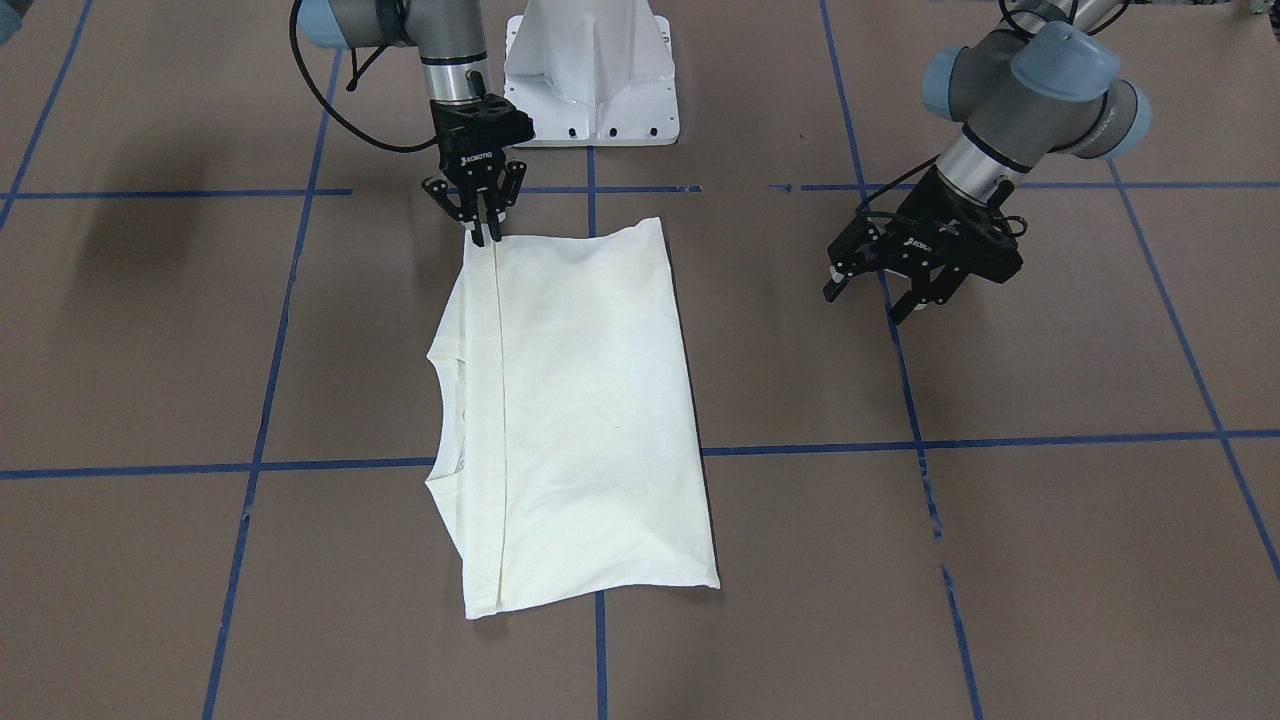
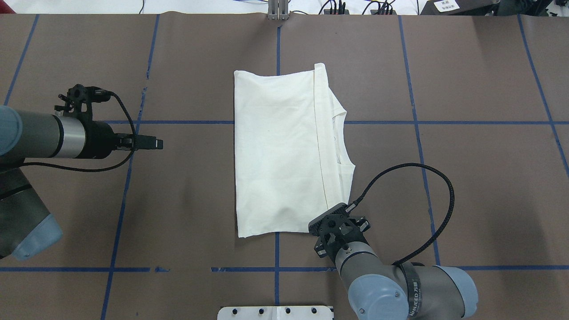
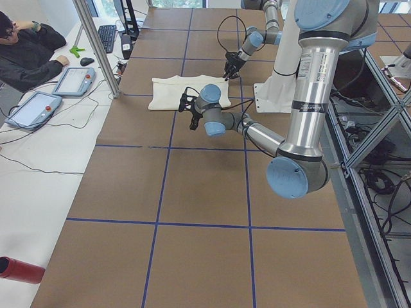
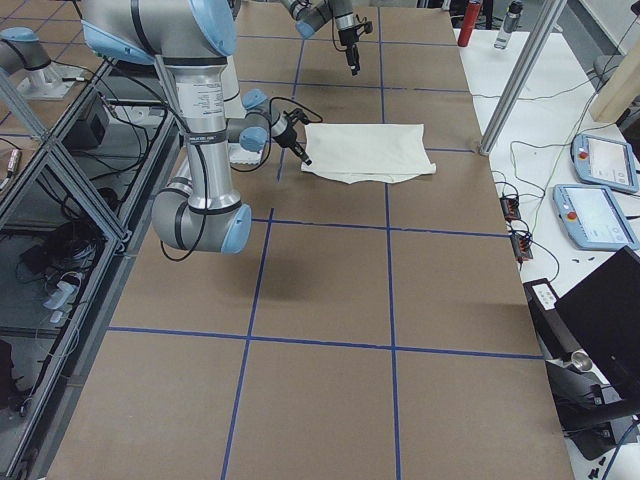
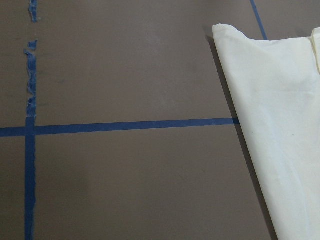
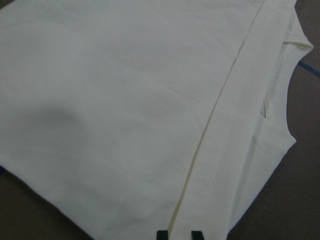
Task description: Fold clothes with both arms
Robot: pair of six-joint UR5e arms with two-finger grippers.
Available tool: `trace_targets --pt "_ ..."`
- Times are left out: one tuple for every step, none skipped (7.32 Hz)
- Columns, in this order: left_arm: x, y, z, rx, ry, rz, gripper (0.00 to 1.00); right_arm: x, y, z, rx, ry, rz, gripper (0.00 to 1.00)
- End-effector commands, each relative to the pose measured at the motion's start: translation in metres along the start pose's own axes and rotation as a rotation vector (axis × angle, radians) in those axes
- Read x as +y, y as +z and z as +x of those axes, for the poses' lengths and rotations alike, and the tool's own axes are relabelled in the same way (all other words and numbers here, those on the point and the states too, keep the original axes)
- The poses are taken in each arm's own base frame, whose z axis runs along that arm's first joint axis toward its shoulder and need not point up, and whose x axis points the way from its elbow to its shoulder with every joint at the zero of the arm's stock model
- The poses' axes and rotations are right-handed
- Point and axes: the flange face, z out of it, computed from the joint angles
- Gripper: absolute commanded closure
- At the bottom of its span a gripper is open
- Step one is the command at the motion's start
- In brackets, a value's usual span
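Observation:
The cream-white shirt [image 1: 590, 400] lies folded and flat at the table's middle, plain side up, and the print is hidden. Its hem band runs along one side and the collar opening [image 1: 450, 420] shows past it. It also shows in the overhead view [image 2: 280, 151] and both wrist views [image 5: 280, 125] [image 6: 125, 100]. My right gripper [image 1: 487, 238] points down at the shirt's near hem corner, fingers drawn together on the hem; its fingertips [image 6: 196, 234] sit on the band. My left gripper [image 1: 865, 303] is open and empty, above bare table, well off the shirt's other side.
The white pedestal base [image 1: 590, 70] stands just behind the shirt. Blue tape lines [image 2: 275, 122] grid the brown table. An operator [image 3: 26, 45] and tablets [image 3: 74, 80] sit beyond the far edge, and a metal post [image 4: 520, 70] stands there.

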Motion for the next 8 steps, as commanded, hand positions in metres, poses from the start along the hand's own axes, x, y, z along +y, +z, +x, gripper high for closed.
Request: trace_targets --pt "0.0 0.0 0.0 -0.001 0.0 -0.001 0.0 0.001 -0.001 0.004 0.01 0.014 0.009 1.0" --pt "0.0 0.0 0.0 0.001 0.0 0.0 0.0 0.001 -0.001 0.006 0.012 0.028 0.01 1.0" --pt "0.001 0.001 0.0 0.0 0.001 -0.002 0.0 0.001 -0.006 0.011 0.008 0.041 0.014 1.0" --pt "0.003 0.002 0.001 0.001 0.002 -0.005 0.0 0.017 -0.004 0.03 0.028 0.076 -0.003 1.0" --pt "0.003 0.002 0.001 0.001 0.002 -0.005 0.0 0.03 -0.004 0.045 0.04 0.123 -0.016 1.0" --pt "0.003 0.002 0.001 0.001 0.002 -0.006 0.0 0.035 -0.002 0.051 0.05 0.174 -0.022 1.0" --pt "0.003 0.002 0.002 0.002 0.003 -0.005 0.0 0.039 -0.001 0.054 0.056 0.23 -0.026 1.0" --pt "0.003 0.002 0.002 0.002 0.004 -0.005 0.0 0.039 -0.001 0.053 0.055 0.253 -0.027 0.72"
